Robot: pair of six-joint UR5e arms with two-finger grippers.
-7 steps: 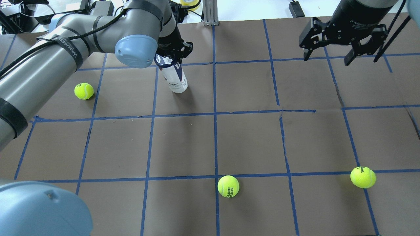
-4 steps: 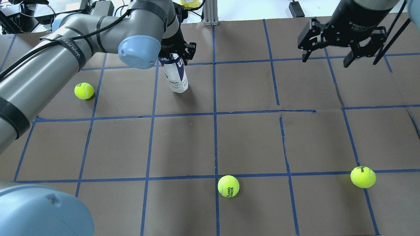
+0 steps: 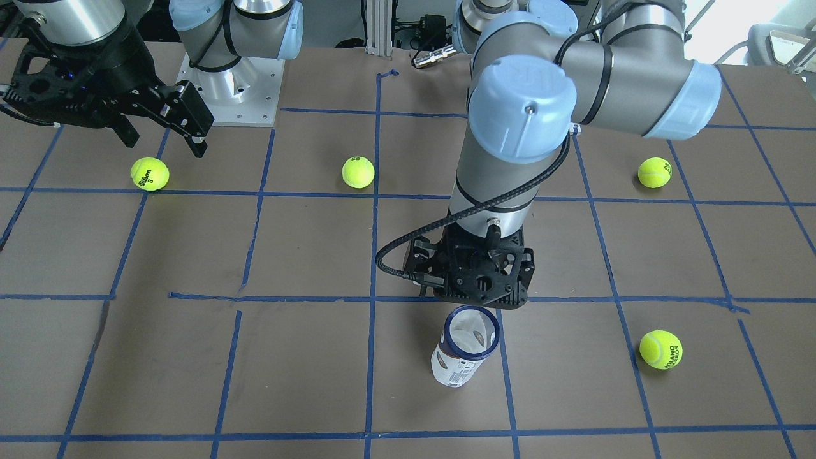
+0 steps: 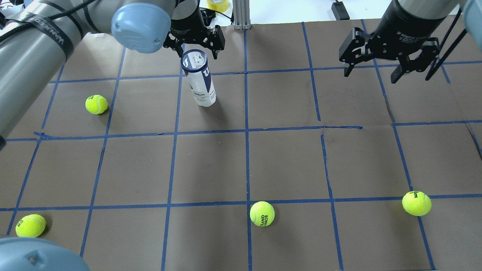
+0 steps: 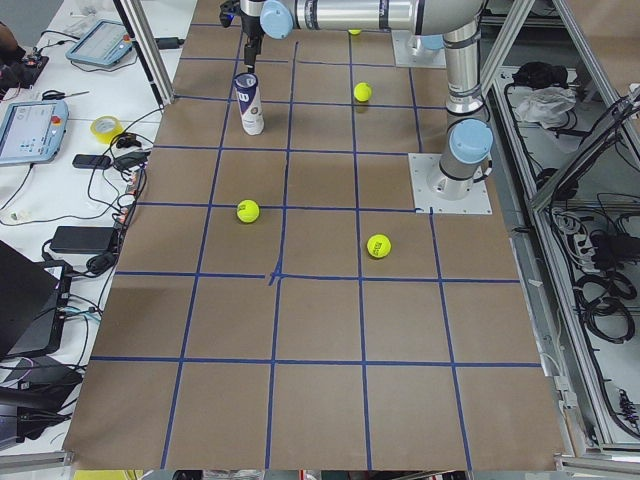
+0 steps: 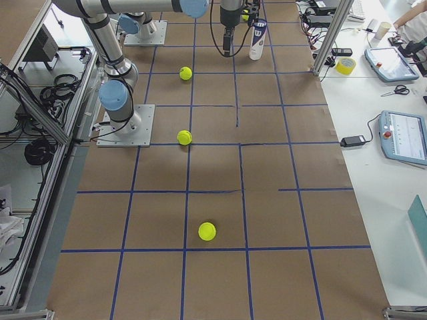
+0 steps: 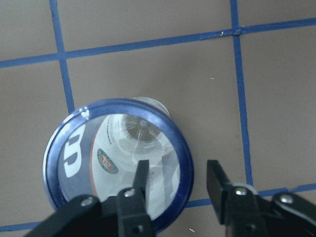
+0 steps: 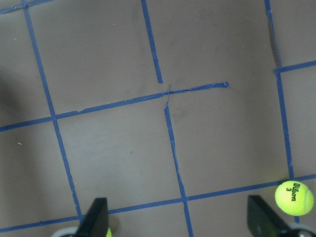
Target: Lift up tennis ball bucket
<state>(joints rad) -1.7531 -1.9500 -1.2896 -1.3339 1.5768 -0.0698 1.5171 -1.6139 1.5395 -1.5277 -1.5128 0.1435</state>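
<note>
The tennis ball bucket (image 4: 200,84) stands upright and empty on the brown table, a clear can with a white and navy label and a dark blue rim. It also shows in the front view (image 3: 464,349) and from above in the left wrist view (image 7: 118,168). My left gripper (image 4: 198,51) hovers just above the rim's far side with its jaws apart. In the left wrist view (image 7: 177,173) one finger lines up over the can's mouth and the other outside the rim, neither touching it. My right gripper (image 4: 371,75) is open and empty, high over the far right.
Several yellow-green tennis balls lie loose on the table: one left of the bucket (image 4: 96,104), one near front centre (image 4: 262,213), one at front right (image 4: 416,203), one at front left (image 4: 30,225). Blue tape lines grid the table (image 4: 286,162).
My left gripper has risen off the bucket's rim. The bucket stays in the same spot on the table. The right gripper has barely moved.
</note>
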